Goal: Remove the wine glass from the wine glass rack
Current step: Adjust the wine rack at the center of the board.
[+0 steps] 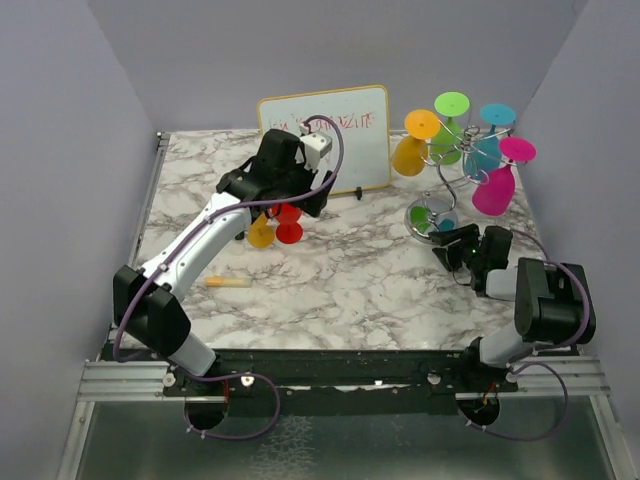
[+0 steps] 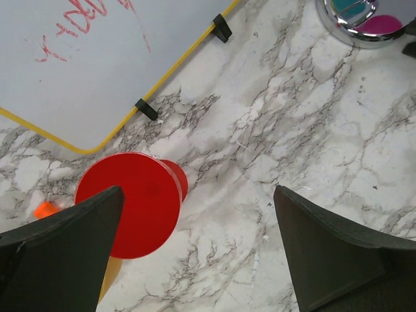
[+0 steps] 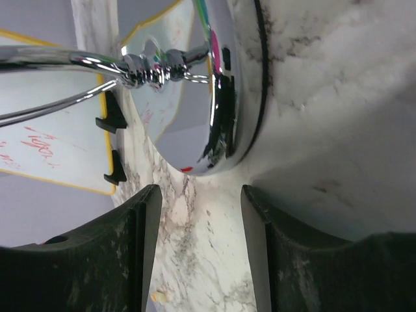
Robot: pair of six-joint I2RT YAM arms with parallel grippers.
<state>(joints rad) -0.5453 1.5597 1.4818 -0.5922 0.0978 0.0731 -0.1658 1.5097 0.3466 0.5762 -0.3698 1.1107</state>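
- Your left pincer (image 2: 198,195) stands wide open above the marble-patterned table (image 2: 312,130) and has hold of nothing.
- A red plastic wine glass (image 2: 130,205) sits on the table right under one finger (image 2: 58,253), off the rack. A yellow plastic glass (image 1: 261,235) is close beside it.
- Beyond that pincer leans a yellow-framed whiteboard (image 2: 78,58) with red writing.
- Well to its right, the thin silver wire wine glass rack (image 1: 447,172) carries an orange glass (image 1: 408,155), a green glass (image 1: 452,104), a teal glass (image 1: 484,155) and a magenta glass (image 1: 493,190), all hung foot up.
- Your right pincer (image 3: 200,192) is partly open and empty. The rack's round shiny base (image 3: 214,97) lies just ahead of the gap, clear of both fingers.
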